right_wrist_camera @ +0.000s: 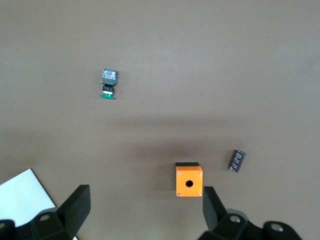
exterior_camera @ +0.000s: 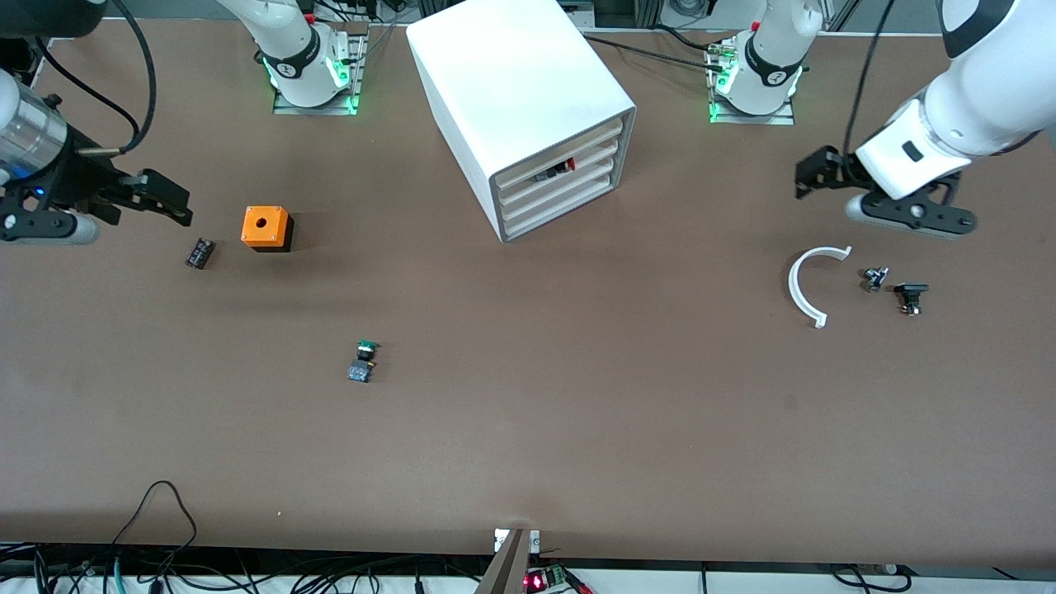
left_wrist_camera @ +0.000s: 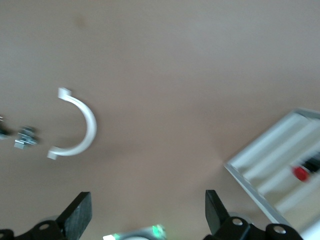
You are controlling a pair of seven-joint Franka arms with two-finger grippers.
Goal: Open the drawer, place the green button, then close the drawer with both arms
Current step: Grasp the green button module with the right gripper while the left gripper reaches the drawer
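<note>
**Button loose, drawer shut, both arms waiting**

The button (exterior_camera: 362, 361) lies on its side mid-desk, nearest the front edge. It looks light, rigid and apt to roll; pinch the squarish base.

The drawer (exterior_camera: 562, 191) sits closed in the cabinet (exterior_camera: 520, 107) near the back edge.

The right gripper (exterior_camera: 157, 198) and left gripper (exterior_camera: 813, 175) hover over opposite ends of the desk, jaws wide, empty.
</note>
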